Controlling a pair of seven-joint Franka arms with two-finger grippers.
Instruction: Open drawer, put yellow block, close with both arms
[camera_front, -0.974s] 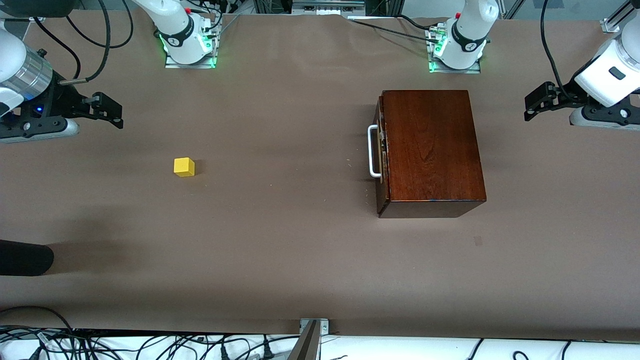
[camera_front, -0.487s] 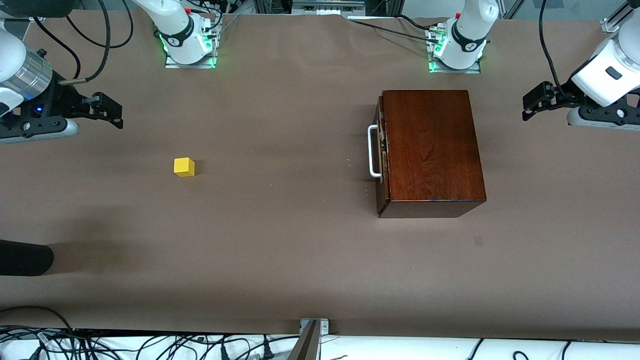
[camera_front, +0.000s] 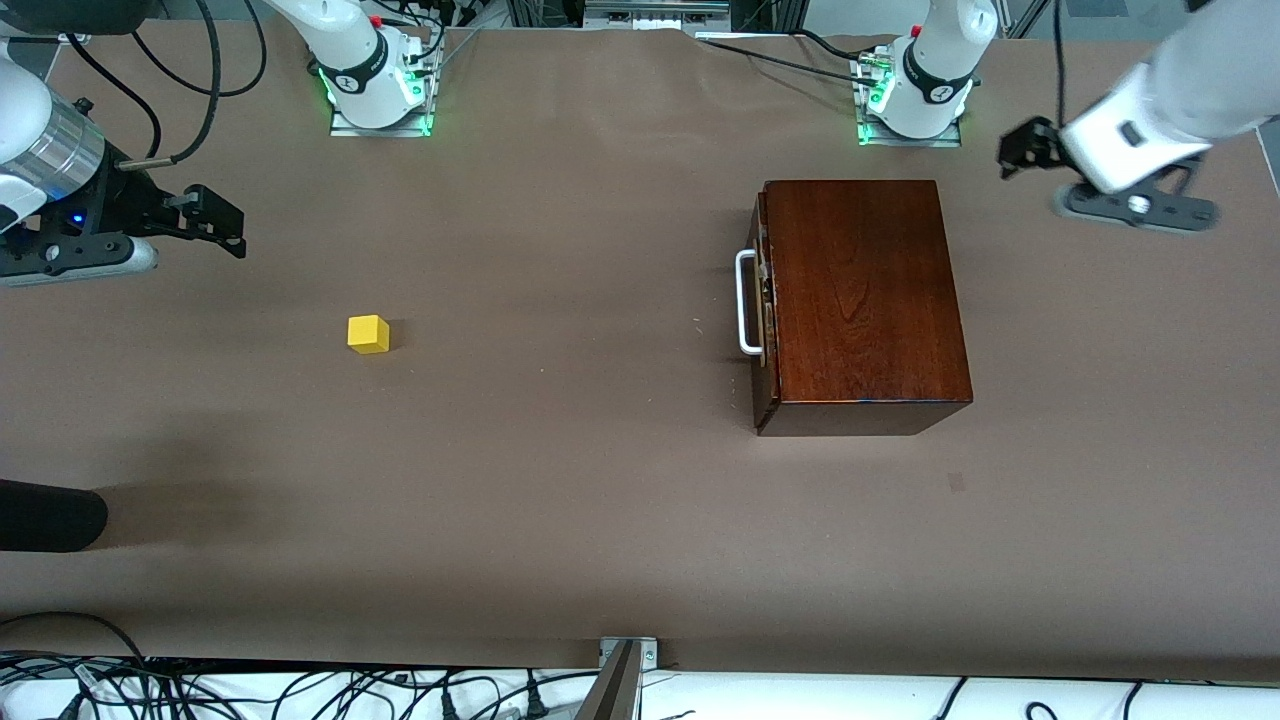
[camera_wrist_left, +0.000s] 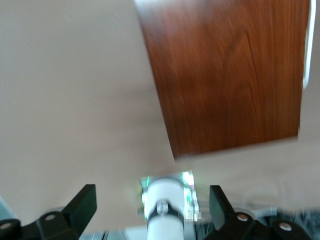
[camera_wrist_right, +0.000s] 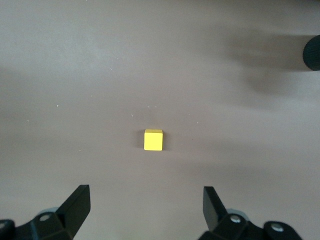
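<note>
Left hand (camera_front: 1012, 160), wide open and empty, hangs near the box (camera_front: 860, 300) at the end away from its handle (camera_front: 745, 303), drawer shut, while right hand (camera_front: 215, 220), open too, waits nearer the yellow block (camera_front: 368, 334).

A brown surface (camera_front: 560, 500) fills the frame. A rounded black object (camera_front: 45, 515) pokes in at the lower left edge. Tangled black cables (camera_front: 300, 690) run along the bottom, beside a small metal bracket (camera_front: 628, 650).
</note>
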